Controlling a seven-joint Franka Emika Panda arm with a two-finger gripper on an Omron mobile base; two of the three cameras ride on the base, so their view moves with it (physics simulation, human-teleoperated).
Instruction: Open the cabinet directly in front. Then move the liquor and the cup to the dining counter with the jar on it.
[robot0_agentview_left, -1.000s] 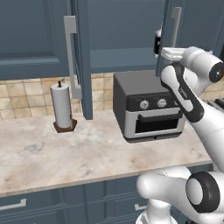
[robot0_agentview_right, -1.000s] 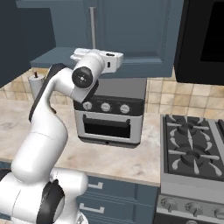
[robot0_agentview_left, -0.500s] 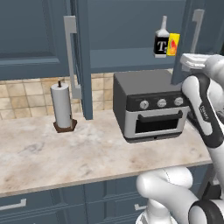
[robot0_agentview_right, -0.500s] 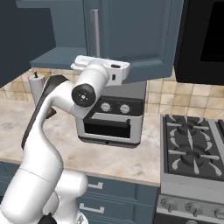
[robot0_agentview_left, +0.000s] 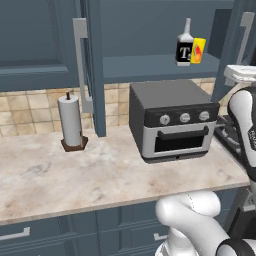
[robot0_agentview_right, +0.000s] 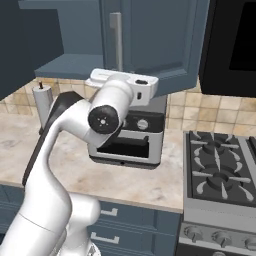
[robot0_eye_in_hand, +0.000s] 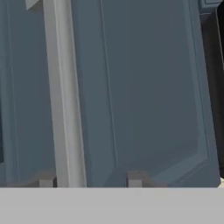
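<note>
Arm raised high, elbow bent, hand level. Gripper (robot0_eye_in_hand: 87, 181) jaws parted, tips apart, the right door's silver handle between them.

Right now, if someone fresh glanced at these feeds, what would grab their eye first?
Probably the cabinet standing open, with the liquor and the yellow cup side by side on its shelf above the grey toaster oven. Next, the white arm reaching to the right door, whose silver handle fills the hand view.
</note>
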